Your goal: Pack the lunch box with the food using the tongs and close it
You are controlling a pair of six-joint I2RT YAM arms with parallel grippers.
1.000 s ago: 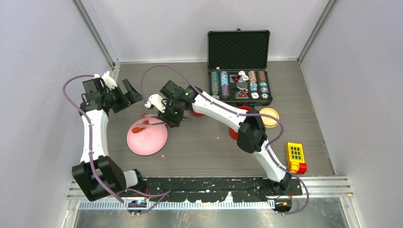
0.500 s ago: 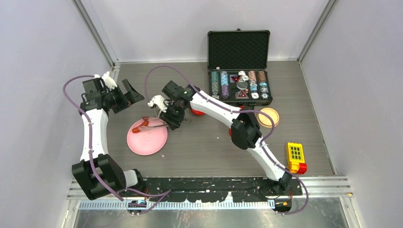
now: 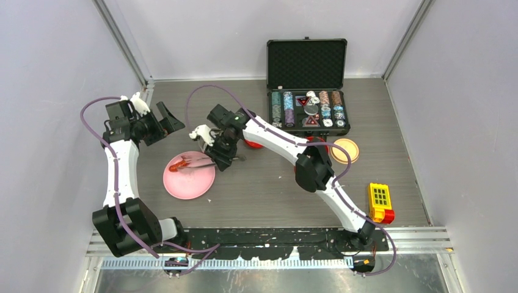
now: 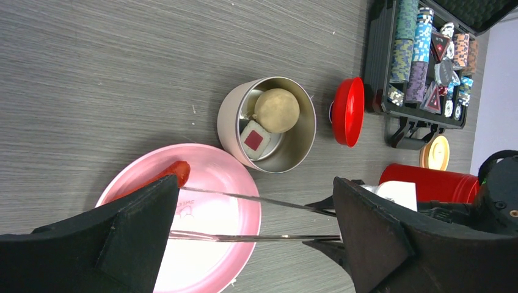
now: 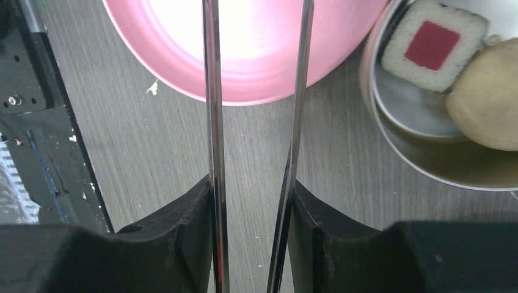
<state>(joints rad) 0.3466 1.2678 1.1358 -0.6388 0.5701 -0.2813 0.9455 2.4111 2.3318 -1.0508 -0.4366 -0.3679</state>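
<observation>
The right hand is clamped on the tongs. Their two thin arms stand apart, reaching over the pink plate toward the red sausage at its left edge. The left hand hangs wide open, empty. The tips should straddle the sausage's middle and squeeze gently, then carry it to the steel bowl beside the plate.

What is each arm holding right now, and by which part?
Right gripper holds the tongs, fingers squeezing its two arms near the rear end, away from the tips. Left gripper is open, holding nothing.
</observation>
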